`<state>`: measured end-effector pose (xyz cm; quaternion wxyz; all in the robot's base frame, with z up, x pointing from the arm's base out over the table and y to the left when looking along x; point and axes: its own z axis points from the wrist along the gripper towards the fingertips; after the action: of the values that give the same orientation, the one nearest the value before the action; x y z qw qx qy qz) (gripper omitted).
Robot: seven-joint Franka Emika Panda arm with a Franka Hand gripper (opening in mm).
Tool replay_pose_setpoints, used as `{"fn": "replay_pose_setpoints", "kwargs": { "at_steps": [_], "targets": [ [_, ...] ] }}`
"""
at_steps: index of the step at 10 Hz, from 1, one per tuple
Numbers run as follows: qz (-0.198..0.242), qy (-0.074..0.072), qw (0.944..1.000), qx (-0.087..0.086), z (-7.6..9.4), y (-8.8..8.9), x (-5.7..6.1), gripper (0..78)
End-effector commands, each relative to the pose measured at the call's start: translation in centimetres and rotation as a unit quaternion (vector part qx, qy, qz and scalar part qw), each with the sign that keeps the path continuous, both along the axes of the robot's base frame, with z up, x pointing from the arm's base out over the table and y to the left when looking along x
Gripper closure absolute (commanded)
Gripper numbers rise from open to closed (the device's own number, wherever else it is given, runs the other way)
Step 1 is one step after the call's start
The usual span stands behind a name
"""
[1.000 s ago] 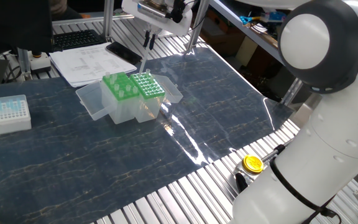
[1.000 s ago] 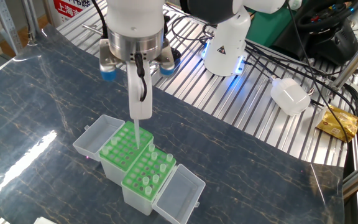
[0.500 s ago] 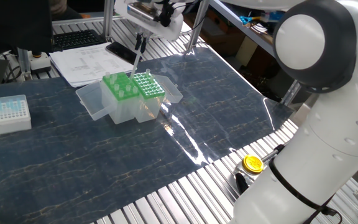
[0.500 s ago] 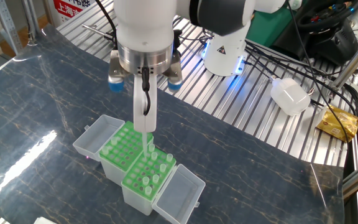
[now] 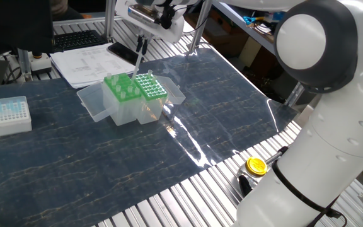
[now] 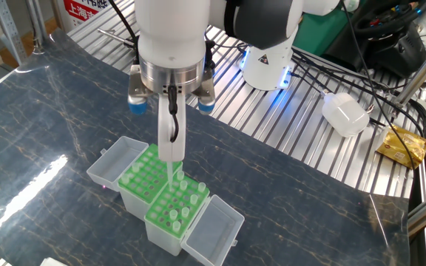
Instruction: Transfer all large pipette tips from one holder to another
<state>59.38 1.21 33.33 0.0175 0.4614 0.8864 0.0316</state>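
Two green-topped tip holders stand side by side with their clear lids open, one [image 6: 145,171] farther and one [image 6: 177,208] nearer in the other fixed view. Both hold clear large pipette tips upright; the nearer one holds several [image 6: 186,212]. My gripper [image 6: 171,148] is shut on one clear large pipette tip [image 6: 172,174], which hangs point down over the back rows of the nearer holder. In the one fixed view the gripper [image 5: 140,45] holds the tip [image 5: 135,67] above the two holders [image 5: 134,89].
A small white box of short bluish tips [image 5: 5,115] stands at the left. Papers [image 5: 93,65] lie behind the holders. The open lids [image 6: 214,227] [image 6: 114,163] stick out on both sides. A yellow-capped object [image 5: 256,166] lies on the slatted front edge.
The gripper carried the tip sideways from over the farther holder to over the nearer one and came down slightly. In the last half second it barely moved.
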Motion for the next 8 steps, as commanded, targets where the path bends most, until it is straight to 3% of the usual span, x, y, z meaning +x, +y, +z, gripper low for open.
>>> {"fn": "replay_pose_setpoints", "kwargs": {
  "at_steps": [1,8],
  "targets": [
    [0.001,0.0,1.0,-0.003,-0.04,-0.1,0.03,76.4],
    [0.002,0.001,1.0,-0.003,-0.25,0.08,-0.28,76.4]
  ]
}}
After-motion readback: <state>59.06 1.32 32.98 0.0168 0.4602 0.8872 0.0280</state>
